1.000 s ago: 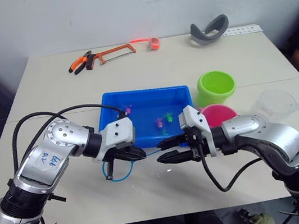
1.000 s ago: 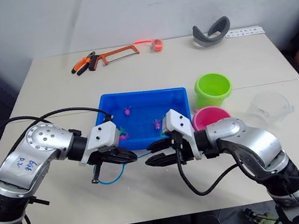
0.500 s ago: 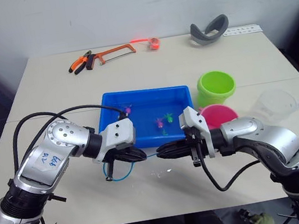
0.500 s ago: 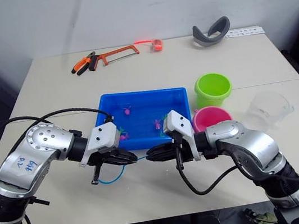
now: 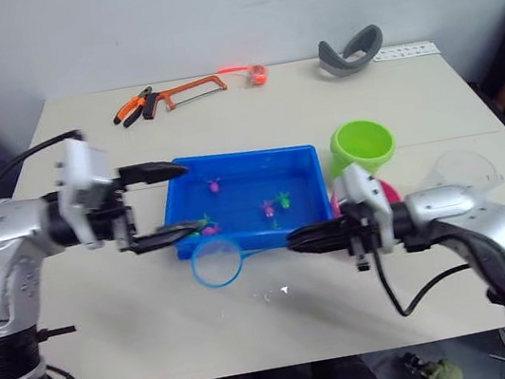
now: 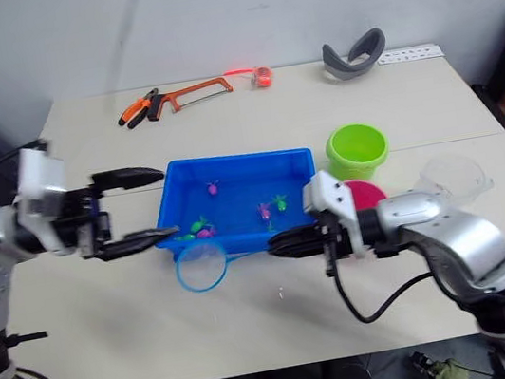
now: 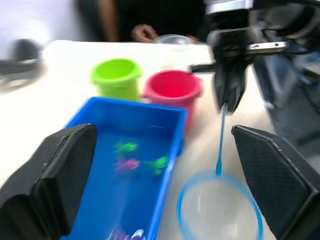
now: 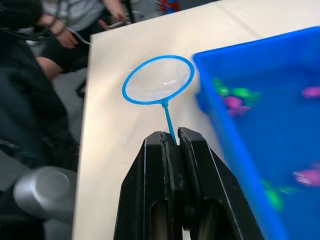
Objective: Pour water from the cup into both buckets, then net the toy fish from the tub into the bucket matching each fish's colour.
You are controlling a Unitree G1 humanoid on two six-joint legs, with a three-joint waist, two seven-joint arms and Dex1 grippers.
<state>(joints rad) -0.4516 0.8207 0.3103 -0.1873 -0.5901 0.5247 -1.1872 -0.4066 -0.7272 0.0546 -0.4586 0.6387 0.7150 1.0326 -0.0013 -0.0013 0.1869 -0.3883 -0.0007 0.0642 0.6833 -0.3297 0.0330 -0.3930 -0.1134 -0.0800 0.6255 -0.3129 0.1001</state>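
Right end effector (image 5: 291, 239) clamped on the net (image 5: 217, 262) handle, hoop held above the counter (image 5: 114, 346) just beside the tub (image 5: 238, 160) near edge. Left end effector (image 5: 173, 200) spread wide, empty, beside the tub's left end.

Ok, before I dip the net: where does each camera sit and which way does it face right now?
Left eye, right eye: on the head, looking forward and down over the table; both arms show.
Left wrist: between the open left gripper fingers, facing across the tub to the buckets and the right gripper.
Right wrist: along the right gripper, shut on the net handle, tub beside it.
Shared: every view shows net and tub.
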